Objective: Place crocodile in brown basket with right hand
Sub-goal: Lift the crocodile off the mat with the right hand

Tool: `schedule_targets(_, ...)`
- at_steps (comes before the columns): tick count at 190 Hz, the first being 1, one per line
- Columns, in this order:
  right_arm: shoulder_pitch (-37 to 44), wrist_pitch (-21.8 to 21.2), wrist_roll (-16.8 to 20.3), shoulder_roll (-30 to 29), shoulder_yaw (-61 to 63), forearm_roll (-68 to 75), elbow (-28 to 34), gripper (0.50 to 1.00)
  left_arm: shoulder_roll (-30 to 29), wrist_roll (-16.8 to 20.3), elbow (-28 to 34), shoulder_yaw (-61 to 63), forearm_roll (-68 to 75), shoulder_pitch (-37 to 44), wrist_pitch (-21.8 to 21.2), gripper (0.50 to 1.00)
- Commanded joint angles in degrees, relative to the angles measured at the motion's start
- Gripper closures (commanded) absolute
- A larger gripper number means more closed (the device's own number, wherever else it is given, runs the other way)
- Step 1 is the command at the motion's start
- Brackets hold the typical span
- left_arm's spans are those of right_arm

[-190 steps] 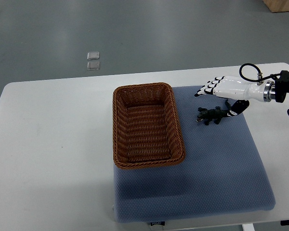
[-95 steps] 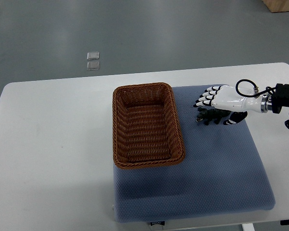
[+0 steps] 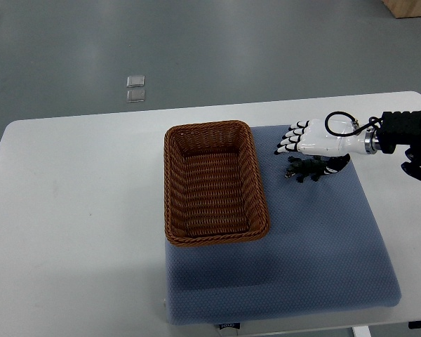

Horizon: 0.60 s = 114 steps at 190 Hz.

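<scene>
Top view, items in order of size. Grey floor (image 3: 231, 49) fills the upper part. The white counter (image 3: 77, 210) spans nearly the full width, rounded corners visible at far L and far R. A blue textured mat (image 3: 316, 260) lies on the R half of the counter, its near edge reaching the counter's front.

The brown basket (image 3: 168, 189) (rectangular wicker, long axis running away from the robot) sits upright on the mat's L portion, its L wall approx. over the mat's L edge; nothing is inside it.

The right arm (image 3: 403, 132) enters from the R edge: black forearm segment, metal wrist ring, and a thin black cable loop (image 3: 335, 123) above the wrist. Its white right robot hand (image 3: 316, 140) is held palm-down over the mat's far R area. The black-tipped fingers (image 3: 289, 140) are extended and slightly spread toward the basket, thumb on the near side; the robot hand grips nothing.

The crocodile (image 3: 305, 169) (small, dark green) lies on the mat just on the near side of the robot hand, head toward the basket, tail end close by the thumb; whether they touch cannot be told. It is near the basket's R wall but apart from it, outside the basket.

Two small square plates (image 3: 135, 88) are set in the floor beyond the counter.
</scene>
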<state>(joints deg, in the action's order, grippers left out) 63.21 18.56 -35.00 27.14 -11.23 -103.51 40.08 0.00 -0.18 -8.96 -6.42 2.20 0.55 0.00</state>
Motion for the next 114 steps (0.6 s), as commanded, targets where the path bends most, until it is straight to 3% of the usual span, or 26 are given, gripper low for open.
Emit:
schedule_targets(1,1.12,-0.02,0.00,-0.94,-3.18,-0.02,-1.40,0.564,0.00,0.00,0.00,0.00,0.00,-0.02,0.00,0.500)
schedule_targets(114,2.36,-2.22,0.00,-4.02,-5.99,-0.02,-3.87,0.572,0.00,0.00,0.00,0.00,0.00,-0.02,0.00,0.500)
